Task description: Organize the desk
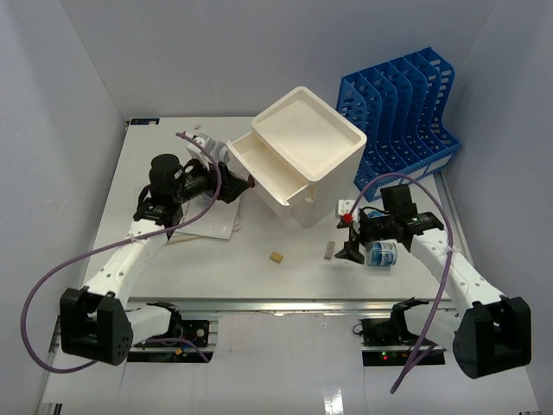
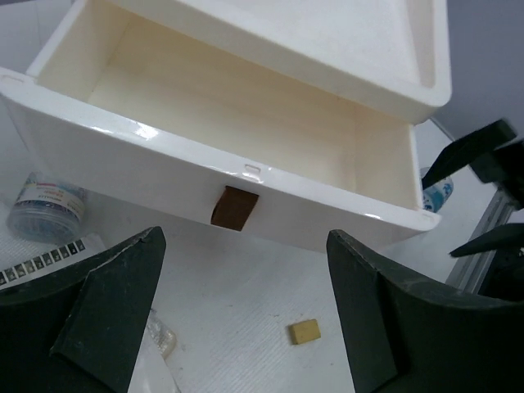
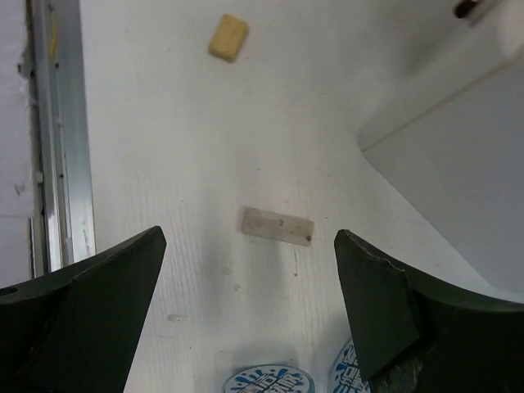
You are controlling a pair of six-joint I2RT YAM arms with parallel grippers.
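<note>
Desk (image 1: 259, 277) spans the top view beneath both arms. Left gripper (image 2: 244, 239): fingers spread wide, nothing between them, facing the pulled-out drawer (image 2: 164, 160) and its brown tab (image 2: 233, 207). Right gripper (image 3: 250, 236): fingers spread, above a pale strip (image 3: 277, 226). Tan block (image 3: 228, 37) lies at 12 o'clock of the strip. Blue-printed lids (image 3: 266, 381) at 6 o'clock are cut off, print unreadable.

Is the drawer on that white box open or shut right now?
Open: the drawer is pulled out from the white box, its bare inside showing.
</note>
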